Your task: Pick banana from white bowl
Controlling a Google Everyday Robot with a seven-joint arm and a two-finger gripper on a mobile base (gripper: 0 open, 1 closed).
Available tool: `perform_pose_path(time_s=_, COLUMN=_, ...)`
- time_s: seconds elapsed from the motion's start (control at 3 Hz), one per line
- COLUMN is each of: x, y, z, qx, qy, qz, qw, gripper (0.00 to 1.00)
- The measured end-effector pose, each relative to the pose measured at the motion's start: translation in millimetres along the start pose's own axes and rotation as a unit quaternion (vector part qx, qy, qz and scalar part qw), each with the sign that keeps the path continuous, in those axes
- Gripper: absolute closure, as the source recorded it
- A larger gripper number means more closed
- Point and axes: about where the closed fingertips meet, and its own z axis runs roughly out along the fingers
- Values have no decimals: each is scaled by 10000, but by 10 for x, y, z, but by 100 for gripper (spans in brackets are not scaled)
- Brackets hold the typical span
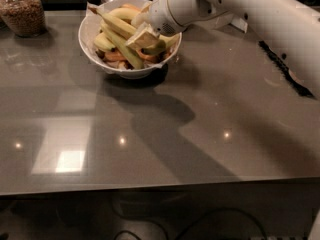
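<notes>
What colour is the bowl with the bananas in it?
White. The white bowl shows best in the camera view, with the gripper over its bananas.

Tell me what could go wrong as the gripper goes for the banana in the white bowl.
The gripper is down in the white bowl, where the banana lies packed among other fruit. It might catch a neighbour instead, or lifting might drag pieces over the rim onto the table. Pushing down near the rim could also tip or slide the bowl.
</notes>
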Motion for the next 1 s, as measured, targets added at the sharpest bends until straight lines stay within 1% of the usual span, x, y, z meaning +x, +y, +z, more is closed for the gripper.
perform_pose_path(time_s=0.33, x=-19, y=4, z=-18, qx=0, qy=0, qz=0, qw=10000, gripper=59)
perform_pose_path(time_s=0.67, x=12, y=-8, z=-28, qx=3, qy=55, qz=1, qw=10000, gripper=77)
perform_pose_path(time_s=1.0, x=159, y=-85, z=-37, qx=11, qy=232, qz=9, qw=9997, gripper=99)
